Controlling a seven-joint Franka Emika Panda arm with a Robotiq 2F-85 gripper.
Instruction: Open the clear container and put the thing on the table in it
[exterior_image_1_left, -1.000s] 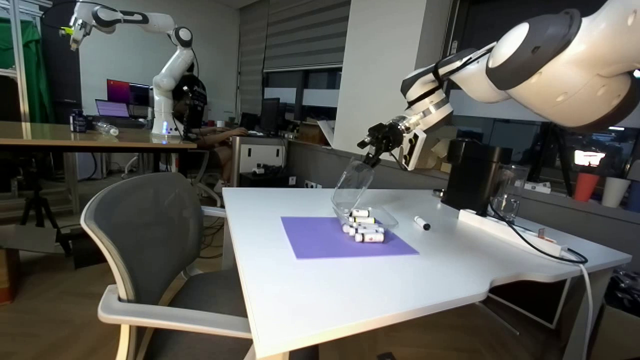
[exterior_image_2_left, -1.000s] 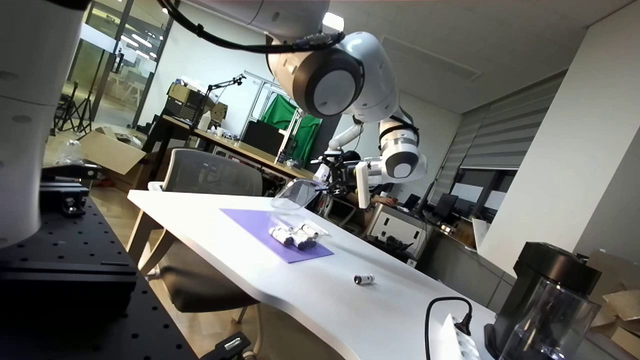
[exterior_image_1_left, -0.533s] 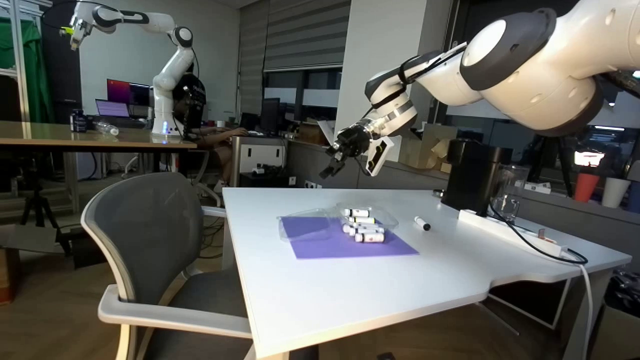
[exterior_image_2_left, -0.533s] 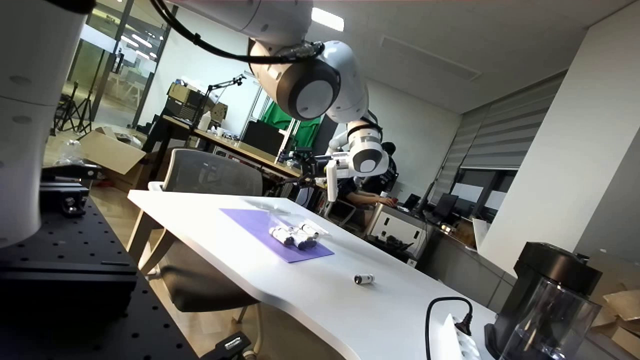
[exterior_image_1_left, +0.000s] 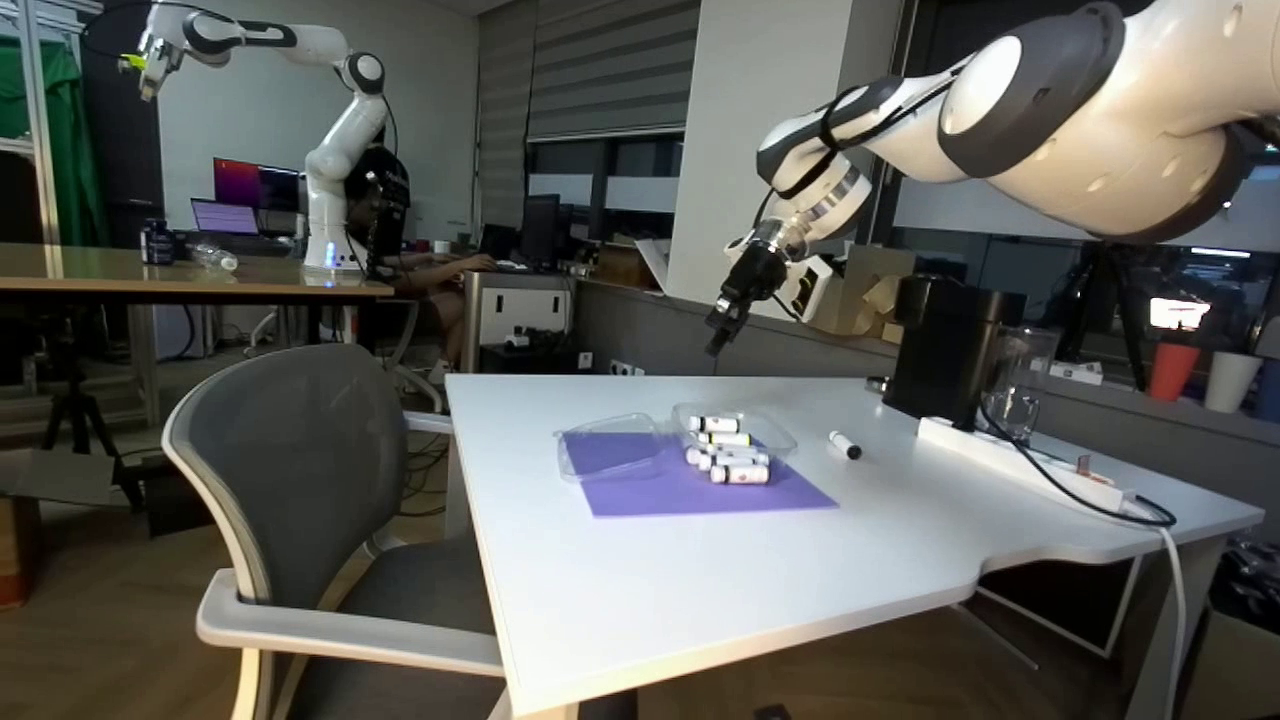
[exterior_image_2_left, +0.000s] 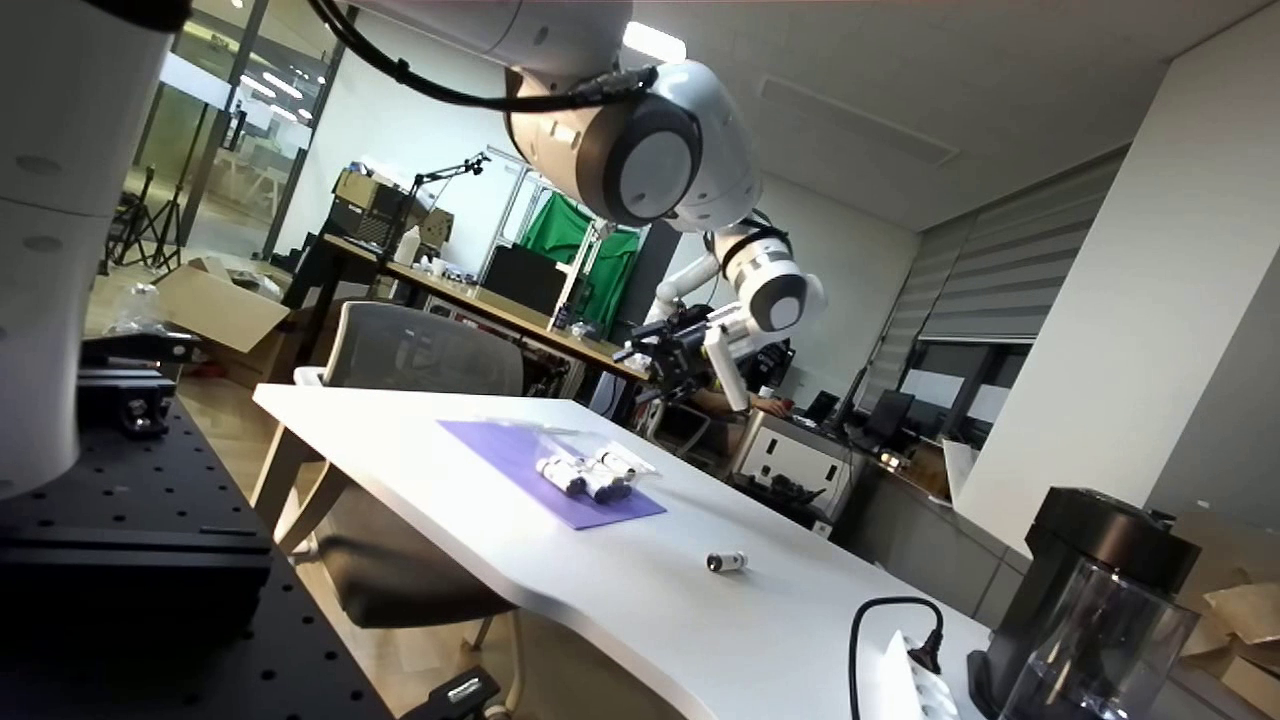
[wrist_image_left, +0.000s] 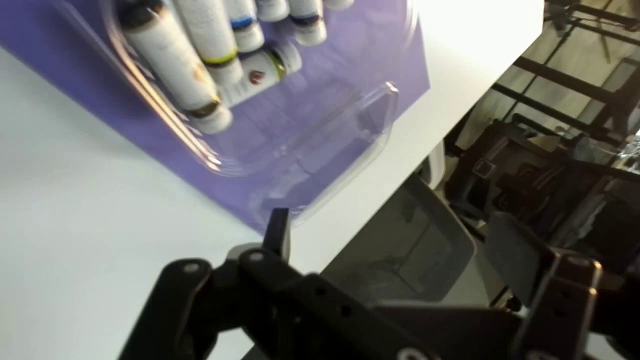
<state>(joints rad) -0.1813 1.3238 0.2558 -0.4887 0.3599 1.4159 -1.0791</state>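
The clear container (exterior_image_1_left: 778, 430) sits open on the table (exterior_image_1_left: 620, 590), partly over the purple mat, with several white vials (exterior_image_1_left: 740, 476) in it. Its lid (exterior_image_1_left: 612, 455) lies flat beside it on the mat. In the wrist view the container's rim (wrist_image_left: 170, 120) and the lid (wrist_image_left: 345, 155) show. A lone white vial with a black cap (exterior_image_1_left: 845, 446) lies on the table apart from the container; it also shows in an exterior view (exterior_image_2_left: 727, 562) but not in the wrist view. My gripper (wrist_image_left: 400, 242) is open and empty, above the table's far side in an exterior view (exterior_image_1_left: 722, 335).
The purple mat (exterior_image_1_left: 690, 502) lies under the lid and part of the container. A tall black appliance (exterior_image_1_left: 945, 350) and a white power strip (exterior_image_1_left: 1020, 470) with a black cable stand at one end of the table. A grey chair (exterior_image_1_left: 290, 470) stands at the opposite end.
The container's lid was raised at the gripper one second ago and now lies flat on the mat. The gripper first moved toward the chair, then back toward the black appliance, tilting downward.
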